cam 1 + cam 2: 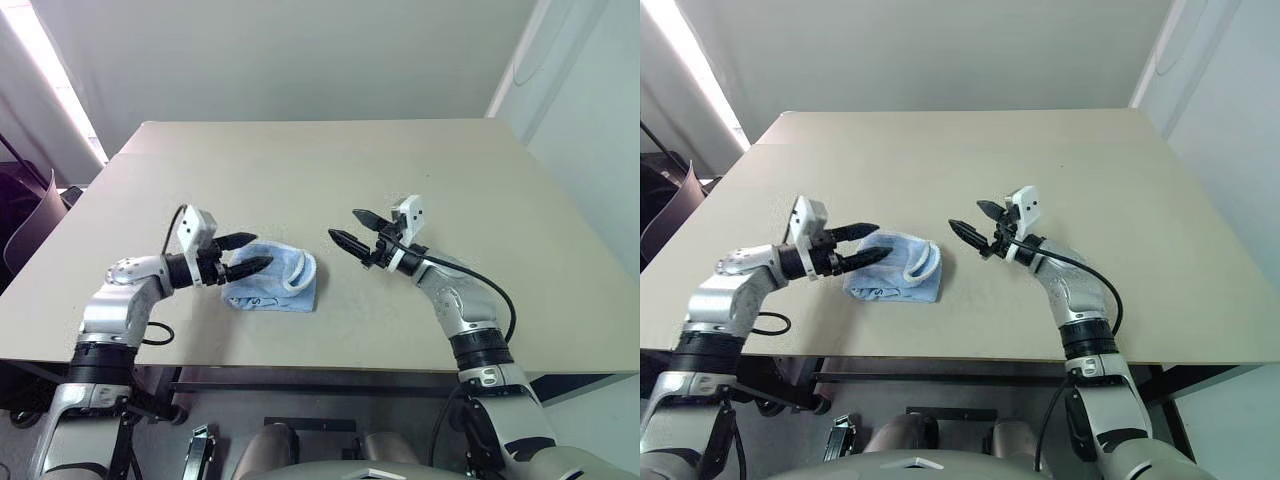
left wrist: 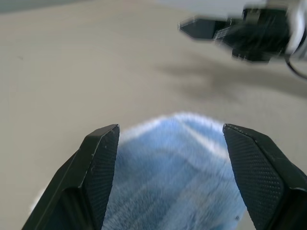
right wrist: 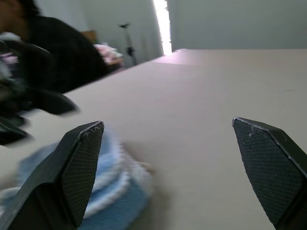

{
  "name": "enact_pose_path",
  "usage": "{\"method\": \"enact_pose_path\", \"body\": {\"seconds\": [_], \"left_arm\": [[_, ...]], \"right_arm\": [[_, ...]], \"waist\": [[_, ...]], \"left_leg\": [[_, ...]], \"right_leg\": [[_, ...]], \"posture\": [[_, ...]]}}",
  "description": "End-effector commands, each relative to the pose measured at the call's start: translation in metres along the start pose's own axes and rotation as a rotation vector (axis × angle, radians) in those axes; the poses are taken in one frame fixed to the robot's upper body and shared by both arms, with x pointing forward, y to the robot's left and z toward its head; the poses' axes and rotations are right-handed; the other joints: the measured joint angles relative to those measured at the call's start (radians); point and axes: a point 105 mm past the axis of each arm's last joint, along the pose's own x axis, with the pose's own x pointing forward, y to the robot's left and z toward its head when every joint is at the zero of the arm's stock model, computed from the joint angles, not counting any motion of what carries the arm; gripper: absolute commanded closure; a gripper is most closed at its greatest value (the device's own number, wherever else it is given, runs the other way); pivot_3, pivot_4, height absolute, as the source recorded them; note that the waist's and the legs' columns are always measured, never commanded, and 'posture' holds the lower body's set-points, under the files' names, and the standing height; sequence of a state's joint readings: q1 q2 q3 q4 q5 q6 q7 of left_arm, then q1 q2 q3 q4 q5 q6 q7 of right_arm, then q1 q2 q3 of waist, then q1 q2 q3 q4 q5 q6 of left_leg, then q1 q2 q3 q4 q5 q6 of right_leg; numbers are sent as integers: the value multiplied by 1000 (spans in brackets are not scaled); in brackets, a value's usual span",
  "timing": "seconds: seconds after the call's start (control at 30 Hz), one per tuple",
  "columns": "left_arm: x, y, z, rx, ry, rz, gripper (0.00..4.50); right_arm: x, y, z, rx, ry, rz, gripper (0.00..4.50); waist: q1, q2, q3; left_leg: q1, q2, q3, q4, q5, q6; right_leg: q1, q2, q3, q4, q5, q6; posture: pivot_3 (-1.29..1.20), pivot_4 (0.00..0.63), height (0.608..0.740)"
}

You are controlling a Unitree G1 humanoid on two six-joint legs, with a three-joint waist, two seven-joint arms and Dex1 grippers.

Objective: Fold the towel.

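The towel (image 1: 275, 281), light blue with white edging, lies bunched and folded over itself on the beige table (image 1: 330, 170), near the front edge and left of centre. My left gripper (image 1: 248, 254) hovers at the towel's left side, open, its fingertips just over the cloth with nothing between them. The towel (image 2: 172, 177) lies below the two left fingers in the left wrist view. My right gripper (image 1: 355, 228) is open in the air to the right of the towel, clear of it. The towel (image 3: 112, 191) sits off to one side in the right wrist view.
The table's front edge (image 1: 300, 368) runs close below both arms. A dark chair (image 1: 25, 215) stands off the table's left side. Behind the towel the tabletop stretches bare to the far edge.
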State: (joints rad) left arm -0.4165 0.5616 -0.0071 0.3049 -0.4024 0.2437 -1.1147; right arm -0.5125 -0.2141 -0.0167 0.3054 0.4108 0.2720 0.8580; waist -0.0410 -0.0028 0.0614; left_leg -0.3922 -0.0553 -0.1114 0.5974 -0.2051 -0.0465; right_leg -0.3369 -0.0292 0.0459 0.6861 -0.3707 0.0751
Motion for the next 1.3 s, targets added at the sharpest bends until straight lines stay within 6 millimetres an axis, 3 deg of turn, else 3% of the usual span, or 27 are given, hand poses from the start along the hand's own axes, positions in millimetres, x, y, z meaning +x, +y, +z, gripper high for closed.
{"method": "enact_pose_path", "body": {"seconds": [0.03, 0.17, 0.33, 0.6, 0.8, 0.97, 1.1, 1.2, 1.3], "left_arm": [[16, 3, -11, 104, 55, -57, 867], [36, 2, -29, 142, 107, -103, 867], [54, -6, -53, 175, 162, -145, 867], [52, -17, -72, 163, 188, -187, 867], [45, -11, -37, 182, 20, -129, 867], [37, 4, 16, 239, -130, -37, 867], [20, 7, 40, 287, -157, 6, 867], [7, -1, 44, 283, -148, 5, 867], [-17, -13, 32, 268, -94, 9, 867]], "right_arm": [[-9, 22, 22, -4, -30, 170, 0], [-28, 38, 13, -7, 81, 284, 0], [-39, 42, -7, -50, 208, 300, 0], [-38, 37, -20, -56, 257, 251, 0], [-42, 24, -28, 1, 276, 192, 0], [-42, 16, -36, 77, 307, 159, 0], [-39, 19, -47, 175, 395, 171, 0], [-37, 26, -52, 289, 452, 194, 0], [-29, 35, -55, 422, 497, 225, 0]], "waist": [[2, 0, 0], [4, -1, -1], [0, -2, -1], [6, -3, -3], [1, -3, -3], [2, -4, -2], [-4, -4, -2], [-7, -3, -3], [-10, -3, -3]], "left_leg": [[0, 0, 0, 0, 0, 0], [0, 0, -1, 1, 0, 0], [0, 0, 0, 2, 0, 0], [0, 0, -2, 8, -1, 2], [0, 0, -2, 11, -2, 3], [-2, 0, -3, 12, -2, 3], [-2, 0, -3, 13, -2, 3], [-2, 0, -2, 12, -2, 3], [-2, 0, -2, 10, -2, 3]], "right_leg": [[0, 0, -1, 0, 0, 0], [1, 0, -1, 0, 0, 0], [3, 0, -1, 1, 0, 0], [4, 0, -2, 2, 1, 2], [5, 0, -2, 2, 1, 3], [4, 0, -2, 2, 2, 3], [3, 1, -2, 3, 2, 3], [2, 1, -2, 3, 2, 3], [1, 1, -1, 3, 2, 3]], "posture": [[0, 0, 740], [0, 0, 740], [0, 0, 740], [0, 0, 740], [0, 0, 740], [0, 0, 740], [0, 0, 740], [0, 0, 740], [0, 0, 740]]}}
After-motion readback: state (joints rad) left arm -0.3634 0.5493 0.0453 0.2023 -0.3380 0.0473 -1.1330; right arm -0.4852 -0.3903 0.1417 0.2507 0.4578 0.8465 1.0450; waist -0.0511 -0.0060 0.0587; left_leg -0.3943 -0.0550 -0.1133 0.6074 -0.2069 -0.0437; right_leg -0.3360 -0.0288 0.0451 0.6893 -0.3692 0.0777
